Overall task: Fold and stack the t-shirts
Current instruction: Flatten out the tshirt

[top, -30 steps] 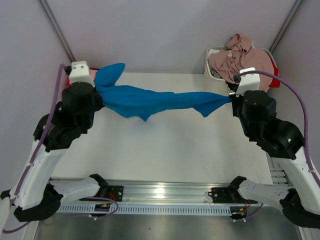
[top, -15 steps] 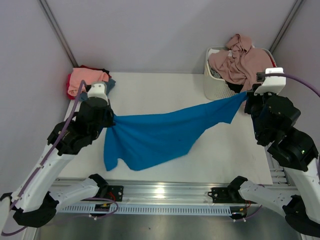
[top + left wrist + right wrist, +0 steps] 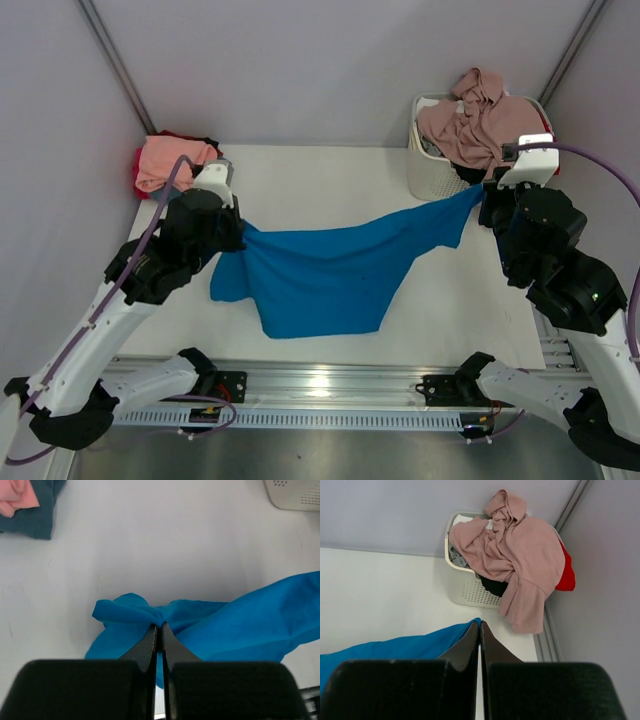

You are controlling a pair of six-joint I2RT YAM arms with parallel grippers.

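With both arms pinching opposite ends, the bright blue t-shirt (image 3: 330, 280) hangs as a sagging span over the table (image 3: 330, 185), running from 9 o'clock to 2 o'clock seen from above. The left gripper (image 3: 158, 625) has its jaws together, clamped on a bunched wad of the blue cloth at the 9 o'clock end. The right gripper (image 3: 480, 624) is likewise closed, on a thin corner of the same shirt at about 2 o'clock, just beside the white basket (image 3: 424, 178). The shirt's middle droops toward 6 o'clock and the lower edge looks to lie on the table, though I can't tell how much is touching. My read: the two-point hold is there to spread the cloth flat before any fold. The left grip is on a wad, not a clean corner, so it may lay down skewed or doubled near 9 o'clock. The basket at 1 o'clock holds the backlog: a dusty mauve-pink shirt (image 3: 530, 550) draped over the rim, with a red shirt (image 3: 566, 576) and a black shirt (image 3: 492, 586) under it. At 10 o'clock a salmon pink shirt (image 3: 170, 160) sits on a slate blue-grey shirt (image 3: 30, 522); that looks like the finished stack, parked clear of the work area. Task roughly midway, blue one at the spread stage, no fold made yet
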